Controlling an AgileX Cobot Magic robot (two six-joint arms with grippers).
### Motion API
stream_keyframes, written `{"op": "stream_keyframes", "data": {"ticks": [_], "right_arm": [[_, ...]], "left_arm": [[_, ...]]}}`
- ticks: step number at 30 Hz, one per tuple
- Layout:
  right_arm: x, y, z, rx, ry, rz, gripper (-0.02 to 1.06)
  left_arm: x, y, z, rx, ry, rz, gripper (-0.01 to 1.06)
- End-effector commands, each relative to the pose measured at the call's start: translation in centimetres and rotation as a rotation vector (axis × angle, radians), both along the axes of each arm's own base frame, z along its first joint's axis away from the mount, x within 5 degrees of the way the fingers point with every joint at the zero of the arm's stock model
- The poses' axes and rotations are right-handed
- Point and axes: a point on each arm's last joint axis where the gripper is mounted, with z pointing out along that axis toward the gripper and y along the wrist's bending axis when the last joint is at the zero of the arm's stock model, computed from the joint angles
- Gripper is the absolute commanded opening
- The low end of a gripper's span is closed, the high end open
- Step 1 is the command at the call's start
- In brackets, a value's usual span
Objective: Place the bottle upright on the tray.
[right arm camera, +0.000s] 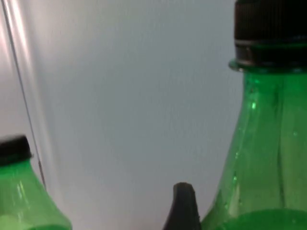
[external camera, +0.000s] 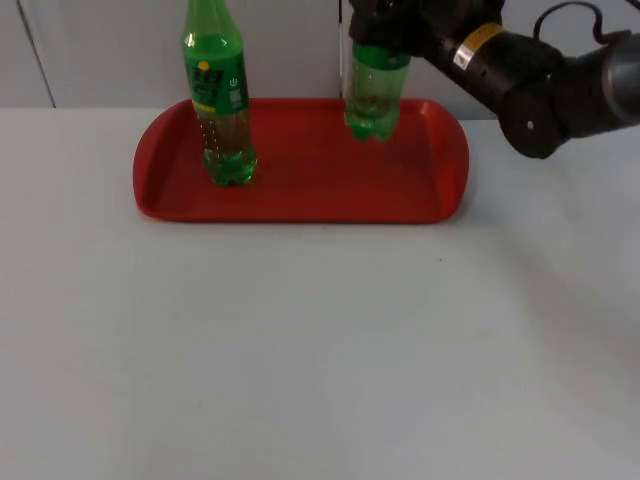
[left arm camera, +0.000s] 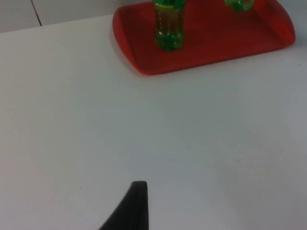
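a red tray (external camera: 300,190) lies on the white worktop (external camera: 300,350), toward twelve o'clock by the grey partition wall (external camera: 100,50). two green bottles are over it. the first bottle (external camera: 222,100) stands upright on the tray's nine o'clock side, yellow-green label facing out, nothing touching it. the second bottle (external camera: 375,95) is upright at the tray's one o'clock end, its upper part gripped by the right gripper (external camera: 385,35), closed around it; whether its base touches the tray i cannot tell. in the right wrist view its black cap (right arm camera: 271,31) tops the green shoulder. the left gripper (left arm camera: 129,208) waits over bare worktop, well apart from the tray; how wide it stands i cannot tell.
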Motion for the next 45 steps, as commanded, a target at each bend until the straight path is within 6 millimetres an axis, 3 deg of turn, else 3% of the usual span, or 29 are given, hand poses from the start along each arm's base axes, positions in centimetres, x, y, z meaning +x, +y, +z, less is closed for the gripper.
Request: {"op": "stream_keyframes", "data": {"ticks": [1,8,31,34,35,39,40,43,45], "right_arm": [[0.0,0.0,0.2,0.020,-0.035,0.013,0.00],[0.0,0.0,-1.7,0.011,-0.008,0.015,0.00],[0.3,0.0,-2.8,-0.087,0.073,-0.014,0.02],[0.3,0.0,-2.8,-0.087,0.073,-0.014,0.16],[0.3,0.0,-2.8,-0.087,0.073,-0.014,0.16],[0.3,0.0,-2.8,-0.086,0.072,-0.013,0.51],[0.3,0.0,-2.8,-0.086,0.072,-0.013,0.51],[0.3,0.0,-2.8,-0.086,0.072,-0.013,0.74],[0.3,0.0,-2.8,-0.086,0.072,-0.013,0.80]], "left_arm": [[0.0,0.0,-0.1,-0.001,-0.001,-0.001,1.05],[0.0,0.0,-0.1,-0.001,-0.001,-0.001,1.05],[0.0,0.0,-0.1,-0.001,-0.001,-0.001,1.05],[0.0,0.0,-0.1,-0.001,-0.001,-0.001,1.05],[0.0,0.0,-0.1,-0.001,-0.001,-0.001,1.05],[0.0,0.0,-0.1,-0.001,-0.001,-0.001,1.05],[0.0,0.0,-0.1,-0.001,-0.001,-0.001,1.05],[0.0,0.0,-0.1,-0.001,-0.001,-0.001,1.05],[0.0,0.0,-0.1,-0.001,-0.001,-0.001,1.05]]}}
